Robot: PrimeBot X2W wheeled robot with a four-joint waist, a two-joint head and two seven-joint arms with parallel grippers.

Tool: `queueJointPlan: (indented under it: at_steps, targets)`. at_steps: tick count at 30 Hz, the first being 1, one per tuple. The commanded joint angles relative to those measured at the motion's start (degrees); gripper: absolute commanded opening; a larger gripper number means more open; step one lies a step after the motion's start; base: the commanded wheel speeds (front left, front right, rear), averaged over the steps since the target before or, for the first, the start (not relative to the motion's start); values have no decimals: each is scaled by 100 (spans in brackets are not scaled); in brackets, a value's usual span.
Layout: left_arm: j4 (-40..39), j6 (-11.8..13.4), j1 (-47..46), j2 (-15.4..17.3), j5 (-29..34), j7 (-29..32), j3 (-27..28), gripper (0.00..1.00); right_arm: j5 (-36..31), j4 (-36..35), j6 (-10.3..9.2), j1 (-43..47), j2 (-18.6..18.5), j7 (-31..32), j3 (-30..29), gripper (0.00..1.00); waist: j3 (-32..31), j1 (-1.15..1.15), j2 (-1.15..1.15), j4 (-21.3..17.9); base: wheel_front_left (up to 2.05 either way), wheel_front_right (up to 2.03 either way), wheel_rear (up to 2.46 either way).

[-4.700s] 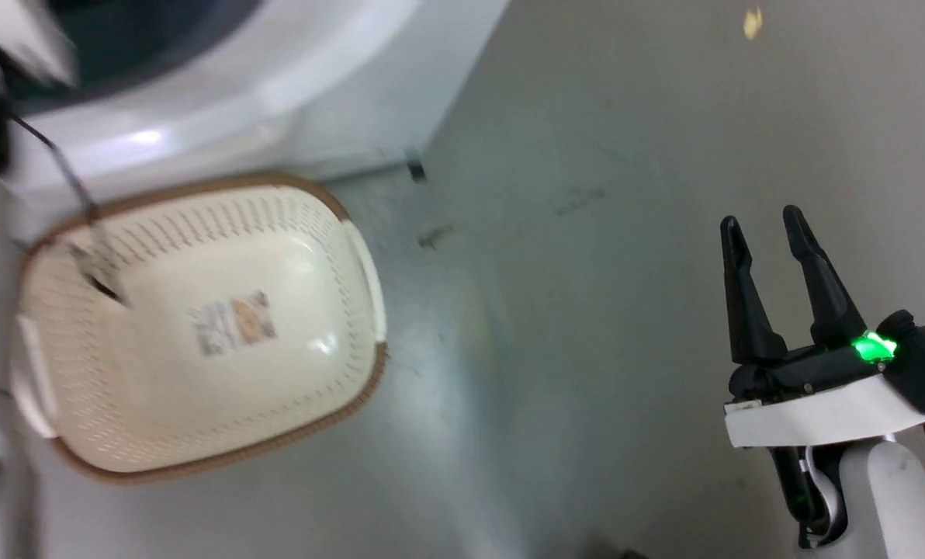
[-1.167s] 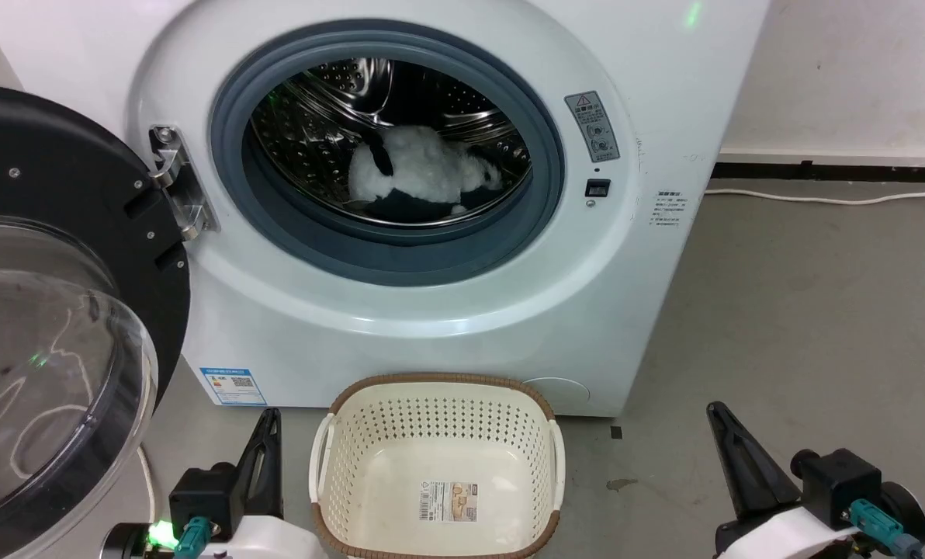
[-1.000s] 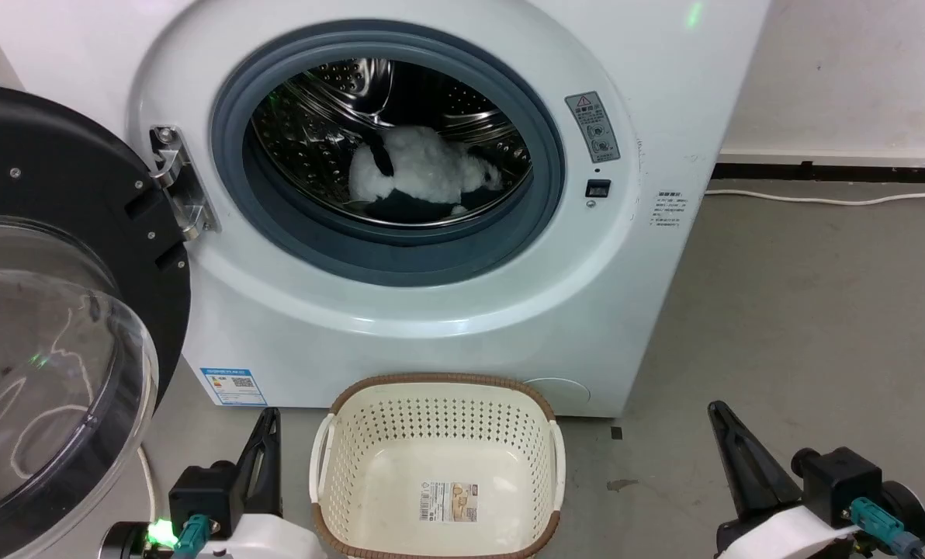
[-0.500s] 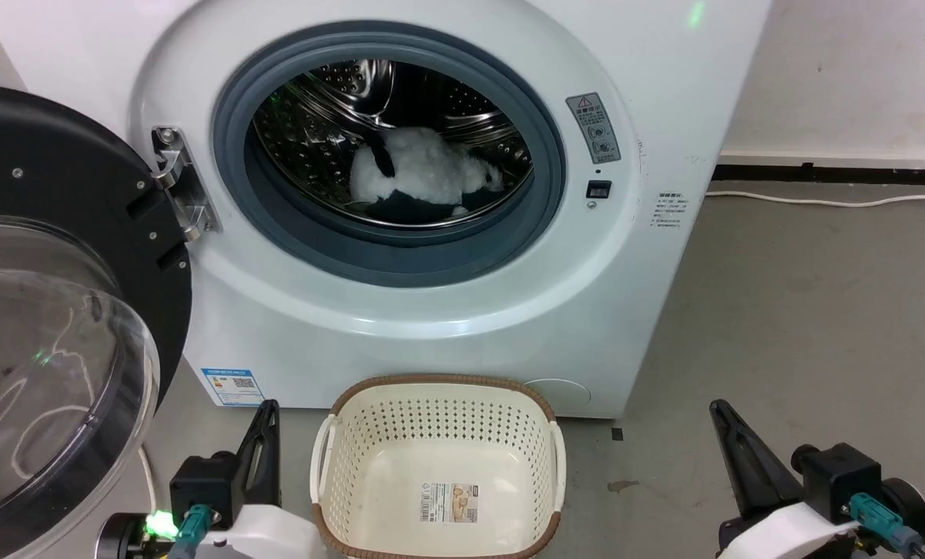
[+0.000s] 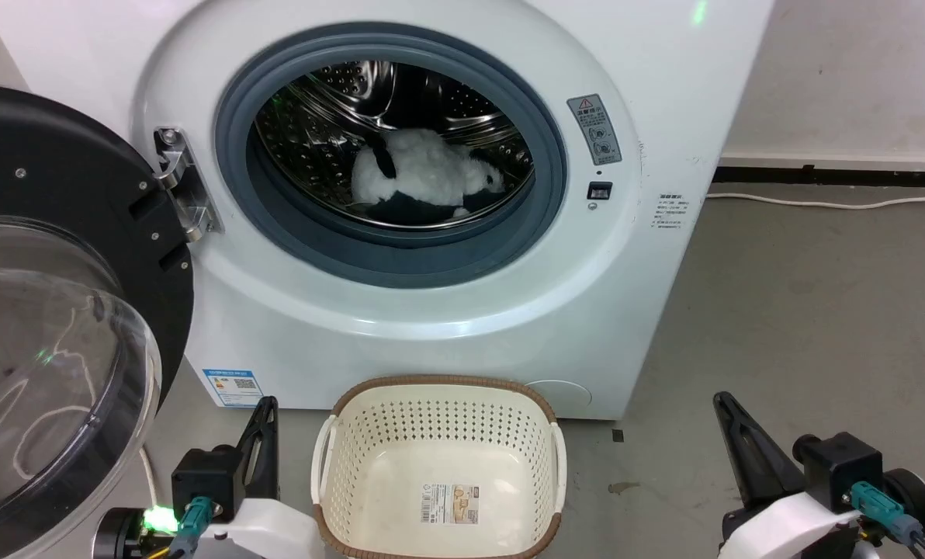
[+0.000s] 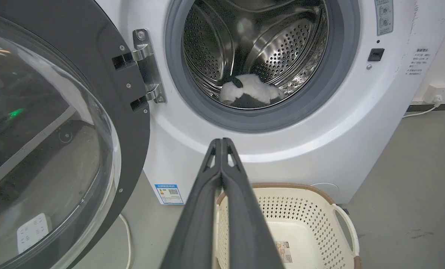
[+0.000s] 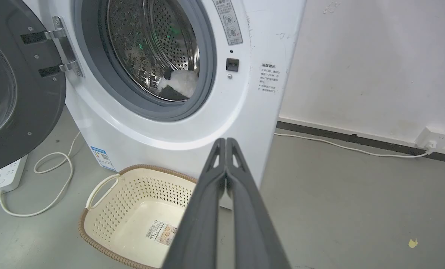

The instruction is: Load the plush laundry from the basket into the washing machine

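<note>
Lying inside washing machine (image 5: 447, 341), plush laundry (image 5: 424, 175) well apart from left tool (image 6: 221, 142), right tool (image 7: 226, 140); both clenched, empty.

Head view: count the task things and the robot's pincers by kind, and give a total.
Plush toy: 1, in the drum
Basket: 1, on the floor before the washer
Washing machine: 1, door open
Pincers: 2, left pincer and right pincer, both shut
Total: 5

Grey floor (image 5: 804, 310), scuffed white wall (image 5: 858, 78) with black baseboard (image 5: 835, 175), white cable (image 5: 819, 201) running to a wall socket (image 7: 433, 136).
</note>
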Motion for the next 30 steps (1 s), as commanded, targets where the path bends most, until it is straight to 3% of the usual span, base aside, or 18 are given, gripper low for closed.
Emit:
queueJointPlan:
  at_steps: [1,30]
  targets:
    - [-48,-24,-77,-5,58,42,31,0,-48,-52,-5,-52,-4,47,-16,0,-2,0,0,1,0,0,0]
    - [-150,-55,-116,-30,213,254,99,0,-133,-164,-5,-81,-5,261,-60,0,-19,0,0,13,0,0,0]
